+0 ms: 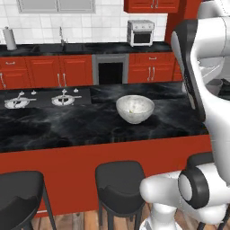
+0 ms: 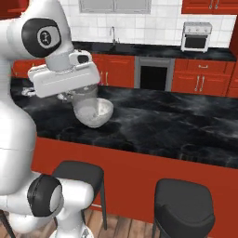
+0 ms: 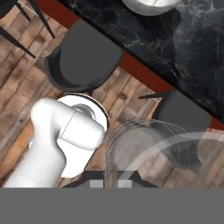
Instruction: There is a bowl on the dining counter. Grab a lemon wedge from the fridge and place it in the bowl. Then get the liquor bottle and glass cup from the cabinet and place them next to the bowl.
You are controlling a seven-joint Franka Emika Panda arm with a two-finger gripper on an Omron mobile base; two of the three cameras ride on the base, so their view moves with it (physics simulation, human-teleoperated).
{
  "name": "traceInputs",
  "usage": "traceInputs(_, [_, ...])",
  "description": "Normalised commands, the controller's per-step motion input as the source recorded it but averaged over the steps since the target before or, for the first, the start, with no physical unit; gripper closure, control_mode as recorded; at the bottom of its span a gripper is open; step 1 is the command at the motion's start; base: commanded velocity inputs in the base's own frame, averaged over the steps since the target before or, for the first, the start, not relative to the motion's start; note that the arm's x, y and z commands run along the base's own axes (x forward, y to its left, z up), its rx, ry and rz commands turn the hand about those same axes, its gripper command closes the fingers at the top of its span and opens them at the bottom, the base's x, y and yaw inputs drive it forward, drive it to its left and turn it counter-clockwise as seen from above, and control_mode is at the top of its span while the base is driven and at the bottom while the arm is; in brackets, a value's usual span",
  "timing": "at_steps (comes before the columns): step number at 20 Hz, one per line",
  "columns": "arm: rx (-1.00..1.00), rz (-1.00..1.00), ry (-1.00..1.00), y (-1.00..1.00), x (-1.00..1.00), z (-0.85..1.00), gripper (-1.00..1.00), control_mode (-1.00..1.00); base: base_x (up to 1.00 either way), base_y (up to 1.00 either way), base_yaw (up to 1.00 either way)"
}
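Note:
The bowl (image 1: pixel 134 109) (image 2: pixel 96 113) is whitish and round and sits on the dining counter (image 1: pixel 67 128) (image 2: pixel 167 123); its rim shows at the top of the hand view (image 3: pixel 151 5). My gripper (image 3: pixel 111 181) (image 2: pixel 76 95) is shut on the glass cup (image 3: pixel 148 153) (image 2: pixel 84 98), a clear tumbler hanging below the hand. The hand hovers on the near side of the counter, above the stools and the wooden floor, short of the bowl. A faint yellowish speck lies inside the bowl; I cannot tell whether it is the lemon wedge. The liquor bottle is out of view.
Black stools (image 1: pixel 119 179) (image 2: pixel 183 204) (image 3: pixel 83 57) line the counter's red front. A cooktop (image 1: pixel 42 99) occupies the counter's left end. Behind are the wall-side red counter with a sink (image 1: pixel 63 45), a toaster oven (image 1: pixel 141 33) and red wall cabinets (image 1: pixel 152 4).

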Motion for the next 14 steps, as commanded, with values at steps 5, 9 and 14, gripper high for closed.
traceInputs(5, [0.05, 0.3, 0.03, -0.52, 0.97, -0.34, 1.0, -1.0, 0.0, 0.0, 0.0])
traceInputs(9, [0.0, 0.28, 0.04, -0.26, 1.0, -0.62, 1.0, -1.0, 0.0, 0.0, 0.0])
traceInputs(14, [0.0, 0.29, 0.13, -0.05, 0.9, -0.71, 1.0, -1.0, 0.0, 0.0, 0.0])
